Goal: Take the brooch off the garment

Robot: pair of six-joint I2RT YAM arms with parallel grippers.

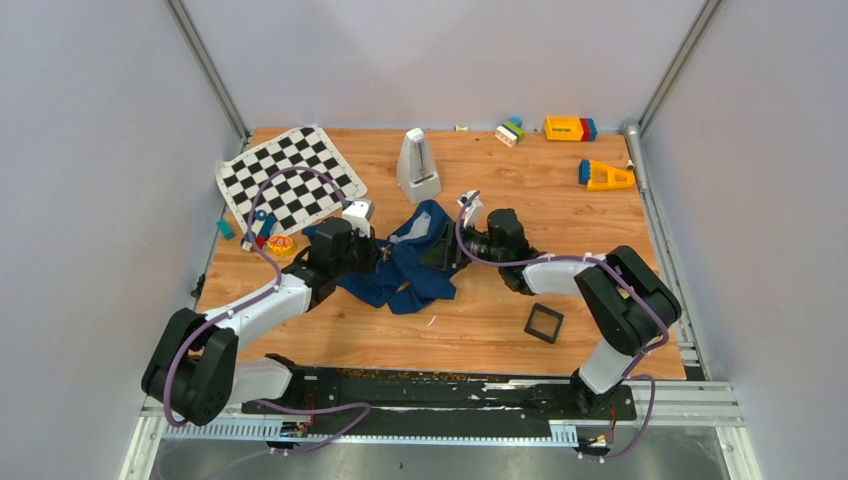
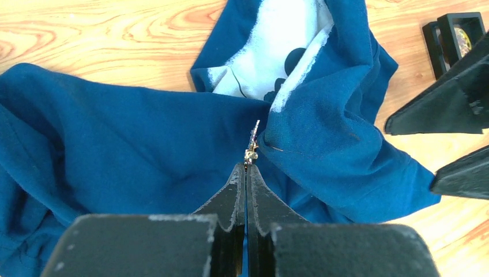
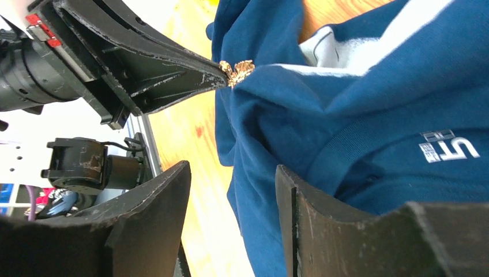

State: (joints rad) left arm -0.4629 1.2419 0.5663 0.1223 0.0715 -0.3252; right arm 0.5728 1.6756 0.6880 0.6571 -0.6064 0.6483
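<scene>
Our left gripper has its fingers pressed together, pinching the tiny gold brooch at their very tips. The brooch sits on a raised fold of the navy T-shirt. Our right gripper faces it, fingers apart, cloth lying against one finger. Beyond them, a small black frame rests on the wooden table.

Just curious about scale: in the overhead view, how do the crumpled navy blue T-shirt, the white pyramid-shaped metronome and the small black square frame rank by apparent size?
Largest: the navy blue T-shirt, even crumpled.
Then: the white pyramid-shaped metronome.
Smallest: the black square frame.
</scene>
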